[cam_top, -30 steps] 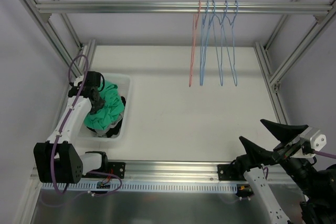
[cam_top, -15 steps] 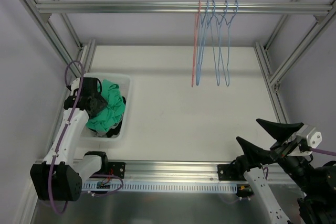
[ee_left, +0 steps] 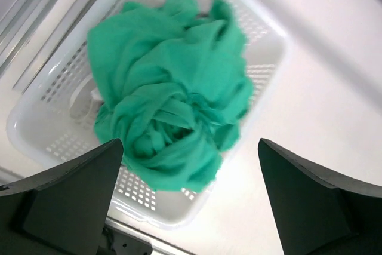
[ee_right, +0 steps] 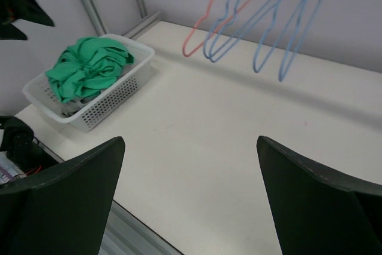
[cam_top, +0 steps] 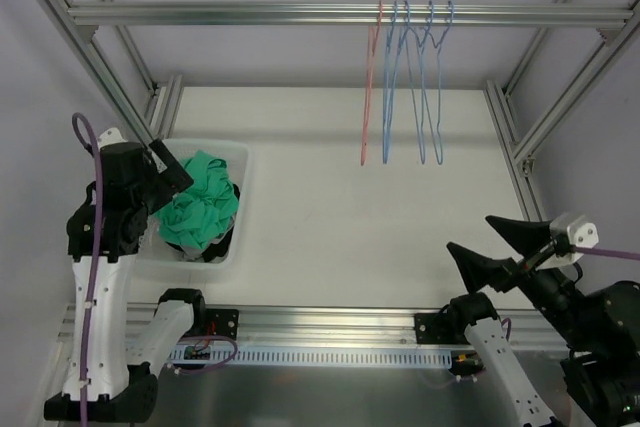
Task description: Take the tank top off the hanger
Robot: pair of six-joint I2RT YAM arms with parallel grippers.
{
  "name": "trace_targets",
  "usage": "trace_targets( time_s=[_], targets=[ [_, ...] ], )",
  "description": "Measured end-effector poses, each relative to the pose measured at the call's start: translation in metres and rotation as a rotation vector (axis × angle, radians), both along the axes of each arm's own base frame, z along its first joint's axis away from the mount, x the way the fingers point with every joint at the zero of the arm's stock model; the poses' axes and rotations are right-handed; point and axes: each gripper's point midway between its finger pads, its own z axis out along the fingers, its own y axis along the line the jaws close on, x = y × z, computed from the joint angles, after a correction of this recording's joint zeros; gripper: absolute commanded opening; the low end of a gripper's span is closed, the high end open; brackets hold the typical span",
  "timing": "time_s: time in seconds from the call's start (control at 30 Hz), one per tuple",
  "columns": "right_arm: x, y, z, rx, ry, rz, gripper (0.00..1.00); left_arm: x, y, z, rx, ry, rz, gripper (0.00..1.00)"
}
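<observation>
The green tank top [cam_top: 198, 209] lies crumpled in a white perforated basket [cam_top: 243, 162] at the table's left, off any hanger. My left gripper [cam_top: 170, 162] is open and empty, raised above the basket's left side. In the left wrist view the top [ee_left: 170, 100] fills the basket [ee_left: 268, 52] below my open left gripper [ee_left: 190, 147]. My right gripper [cam_top: 468, 232] is open and empty above the table's front right. In its wrist view my right gripper [ee_right: 190, 141] faces bare table, with the top [ee_right: 88, 67] far left.
One pink hanger [cam_top: 370, 87] and several blue hangers [cam_top: 415, 87] hang bare from the overhead rail [cam_top: 250, 13] at the back; they also show in the right wrist view [ee_right: 286, 34]. Dark cloth shows under the green top. Frame posts stand at both sides.
My left gripper has lifted up out of the basket and away to the left, leaving the green top in it. The hangers swing slightly. The right gripper shifted a little left.
</observation>
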Motion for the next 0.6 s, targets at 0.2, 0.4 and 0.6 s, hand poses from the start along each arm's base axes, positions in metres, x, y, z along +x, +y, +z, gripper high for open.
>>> trace_targets(
  time_s=[0.2, 0.4, 0.6],
  targets=[
    [0.051, -0.039, -0.031, -0.07, 0.188, -0.301, 0.99, -0.022, -0.02, 0.085, 0.041, -0.215, -0.206, 0.99],
    [0.061, -0.078, -0.061, -0.154, 0.274, -0.518, 0.99, -0.092, -0.011, 0.112, 0.123, -0.347, -0.205, 0.99],
    [0.041, -0.086, -0.069, -0.133, 0.208, -0.527, 0.99, -0.138, -0.012, 0.09, 0.148, -0.38, -0.233, 0.99]
  ],
)
